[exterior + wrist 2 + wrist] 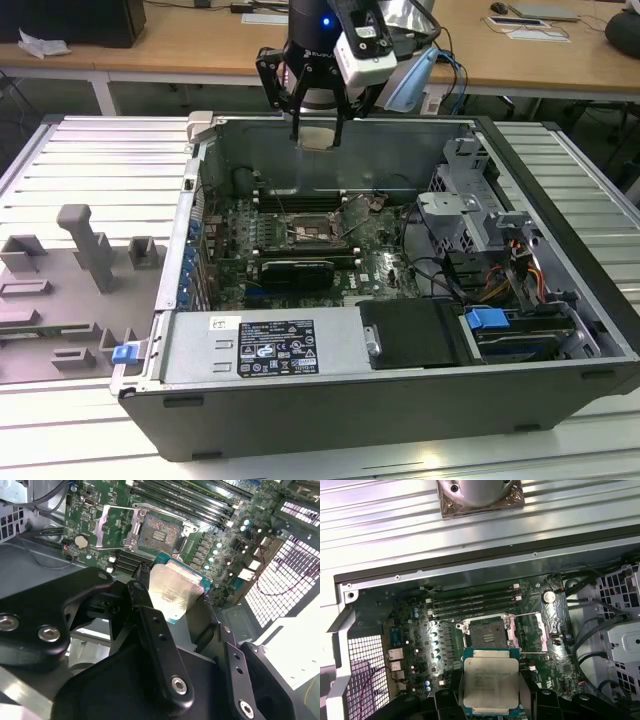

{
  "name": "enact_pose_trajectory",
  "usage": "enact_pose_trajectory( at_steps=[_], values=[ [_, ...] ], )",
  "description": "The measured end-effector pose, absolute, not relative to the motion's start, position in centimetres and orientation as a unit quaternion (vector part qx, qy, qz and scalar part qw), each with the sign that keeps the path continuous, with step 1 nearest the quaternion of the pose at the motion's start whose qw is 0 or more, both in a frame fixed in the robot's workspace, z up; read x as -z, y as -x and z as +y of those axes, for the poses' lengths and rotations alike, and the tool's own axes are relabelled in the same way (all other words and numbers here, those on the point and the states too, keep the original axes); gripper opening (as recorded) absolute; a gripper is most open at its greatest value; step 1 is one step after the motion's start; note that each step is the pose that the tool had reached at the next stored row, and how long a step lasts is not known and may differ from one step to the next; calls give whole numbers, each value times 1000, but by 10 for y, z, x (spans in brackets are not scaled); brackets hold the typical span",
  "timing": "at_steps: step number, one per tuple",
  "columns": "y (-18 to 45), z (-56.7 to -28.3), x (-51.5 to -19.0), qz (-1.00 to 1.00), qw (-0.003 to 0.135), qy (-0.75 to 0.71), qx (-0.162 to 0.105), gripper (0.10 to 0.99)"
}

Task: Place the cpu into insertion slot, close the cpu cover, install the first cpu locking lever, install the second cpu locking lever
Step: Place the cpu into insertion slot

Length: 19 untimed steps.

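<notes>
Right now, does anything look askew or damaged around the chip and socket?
Nothing stands out. The cpu sits square in the gripper above the case; the insertion slot is bare and unobstructed, with the cpu cover swung open beside it.

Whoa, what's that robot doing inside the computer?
The robot's claw is holding the cpu, a little square chip, by its edges. It hangs up in the air over the open computer case. Down on the green board, the insertion slot is empty, and the cpu cover is flipped open beside it. So the chip isn't in its slot yet.
</notes>
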<state>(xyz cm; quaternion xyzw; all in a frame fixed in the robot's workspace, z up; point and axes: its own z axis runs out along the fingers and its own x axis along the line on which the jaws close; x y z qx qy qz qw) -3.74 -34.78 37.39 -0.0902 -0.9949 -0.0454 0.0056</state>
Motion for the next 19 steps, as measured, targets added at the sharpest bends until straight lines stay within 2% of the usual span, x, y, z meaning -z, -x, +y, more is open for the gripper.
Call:
enact_pose_trajectory(
  at_steps=[19],
  values=[
    [37,-348,-374,-990,4,136,46,533]
  ],
)
